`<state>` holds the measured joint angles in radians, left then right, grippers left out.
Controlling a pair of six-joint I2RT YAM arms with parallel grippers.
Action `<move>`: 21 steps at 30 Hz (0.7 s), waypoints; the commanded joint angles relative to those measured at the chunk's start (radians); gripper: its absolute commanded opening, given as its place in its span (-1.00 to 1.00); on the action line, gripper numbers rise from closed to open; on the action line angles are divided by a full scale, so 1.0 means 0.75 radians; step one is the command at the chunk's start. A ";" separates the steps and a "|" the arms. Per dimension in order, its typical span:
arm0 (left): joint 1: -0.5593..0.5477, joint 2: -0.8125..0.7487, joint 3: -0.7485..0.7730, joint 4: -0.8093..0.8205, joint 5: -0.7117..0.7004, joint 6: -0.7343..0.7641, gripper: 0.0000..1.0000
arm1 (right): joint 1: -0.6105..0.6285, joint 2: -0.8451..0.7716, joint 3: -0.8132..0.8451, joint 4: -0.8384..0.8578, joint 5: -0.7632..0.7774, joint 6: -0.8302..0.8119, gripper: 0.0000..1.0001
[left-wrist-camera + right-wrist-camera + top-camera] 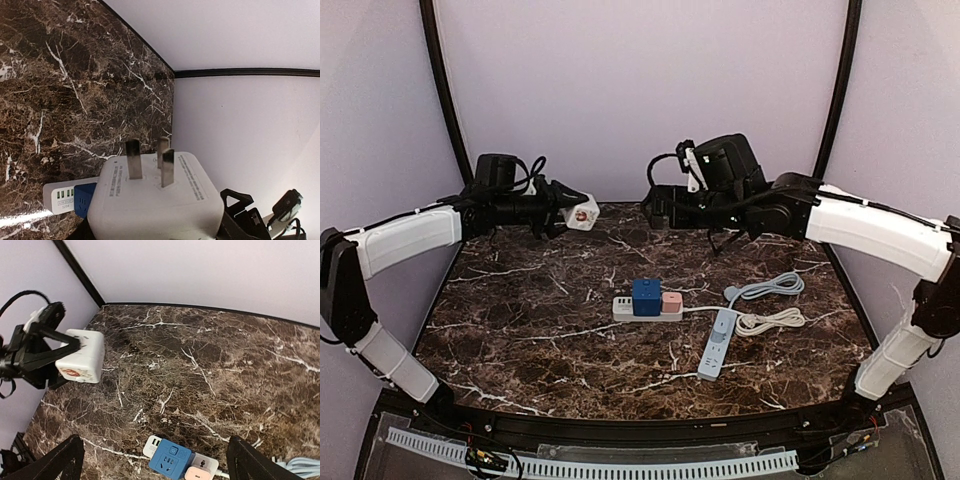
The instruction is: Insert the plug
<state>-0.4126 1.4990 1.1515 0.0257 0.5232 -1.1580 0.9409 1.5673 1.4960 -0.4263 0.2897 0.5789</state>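
The left fingers (556, 207) are clamped on the plug (582, 213), a white cube held in the air above the far left part of the worktop (520, 330). In the left wrist view its three flat prongs (150, 161) point away from those fingers, toward the back corner. The right fingers (60, 460) are spread wide and hold nothing; they hang over the far middle of the worktop, facing the plug, with clear space between them and it. The white power strip (647, 305) lies flat, below and between the two sets of fingers and well apart from both. A blue cube (646, 297) and a pink adapter (671, 302) sit in it side by side. Just beside it, on the right fingers' side, lie a grey-blue strip (717, 343) and two coiled cords (770, 305).
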 commanded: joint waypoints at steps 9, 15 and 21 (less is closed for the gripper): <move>-0.009 0.219 0.490 -1.220 -0.104 0.626 -0.51 | 0.043 -0.130 -0.073 0.058 -0.106 -0.500 0.97; -0.008 0.254 0.427 -1.460 -0.571 0.884 -0.51 | 0.050 -0.156 -0.117 0.017 -0.116 -0.412 0.97; -0.011 0.367 0.320 -1.452 -0.719 0.931 -0.50 | 0.068 -0.158 -0.133 -0.005 -0.116 -0.420 0.97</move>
<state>-0.4179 1.7290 1.4387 -0.9905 0.1028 -0.5335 0.9775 1.4616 1.4059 -0.4156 0.2123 0.2661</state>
